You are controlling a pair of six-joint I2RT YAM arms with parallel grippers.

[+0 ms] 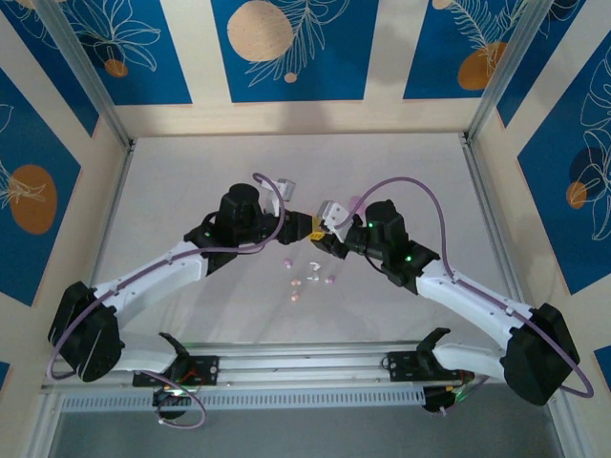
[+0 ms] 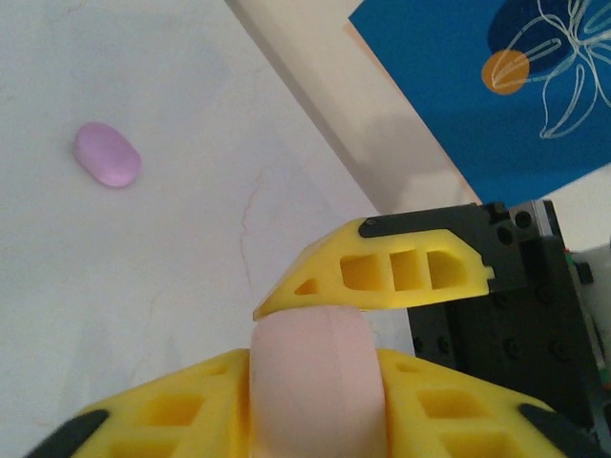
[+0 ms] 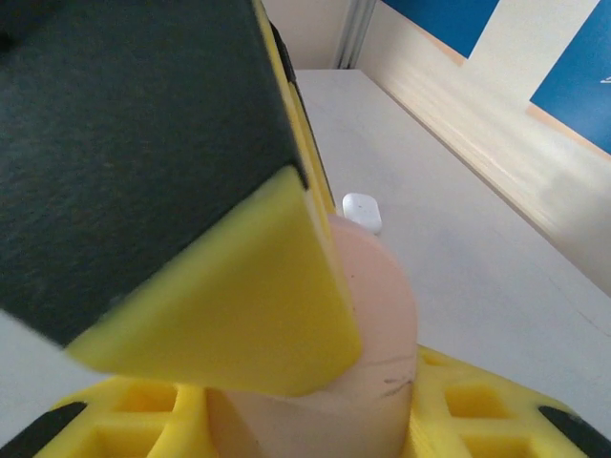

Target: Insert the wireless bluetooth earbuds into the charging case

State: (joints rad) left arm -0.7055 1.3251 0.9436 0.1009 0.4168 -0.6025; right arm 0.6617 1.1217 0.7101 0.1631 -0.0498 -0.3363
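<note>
the pink case [image 2: 315,410] is smooth plastic with a soft satin shine, and a faint seam runs over it. on the left gripper [image 2: 313,363] the fingers [image 2: 449,415] are matt yellow plastic, a little grainy, with open cells and black matt ends. the purple case [image 2: 108,156] looks smooth and half matt, the white case [image 3: 362,211] glossy. the table [image 2: 143,305] is a white matt sheet with faint marks. the earbuds [image 1: 311,281] are too small to judge. the frame post [image 1: 88,81] is bare metal.
</note>
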